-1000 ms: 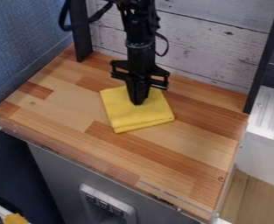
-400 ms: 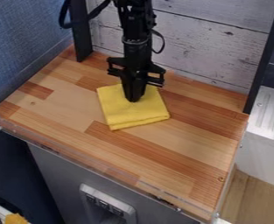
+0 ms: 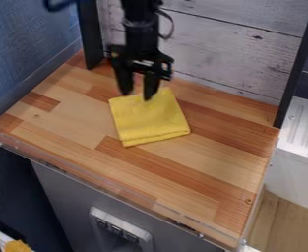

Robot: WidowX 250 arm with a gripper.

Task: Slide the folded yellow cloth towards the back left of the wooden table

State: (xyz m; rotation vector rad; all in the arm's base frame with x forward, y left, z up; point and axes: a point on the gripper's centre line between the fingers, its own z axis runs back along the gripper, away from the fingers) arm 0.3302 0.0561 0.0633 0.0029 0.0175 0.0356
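Observation:
The black gripper (image 3: 137,93) hangs over the back edge of a folded yellow cloth (image 3: 148,119), its two fingers spread apart with nothing held between them. Its fingertips overlap the cloth's upper end in the view; whether the right one touches the fabric I cannot tell. The cloth lies flat on the wooden surface, a little left of the middle and toward the back, its folded layers showing along the front edge.
Behind the wooden surface (image 3: 202,174) stands a whitewashed plank wall (image 3: 228,54), with a black post (image 3: 90,34) at the back left and another at the right. A blue wall rises on the left; a white sink unit (image 3: 304,133) is at the right.
The cloth slid slightly left and back with the gripper at first. Since then the fingers have opened and the gripper has risen off it toward the back left.

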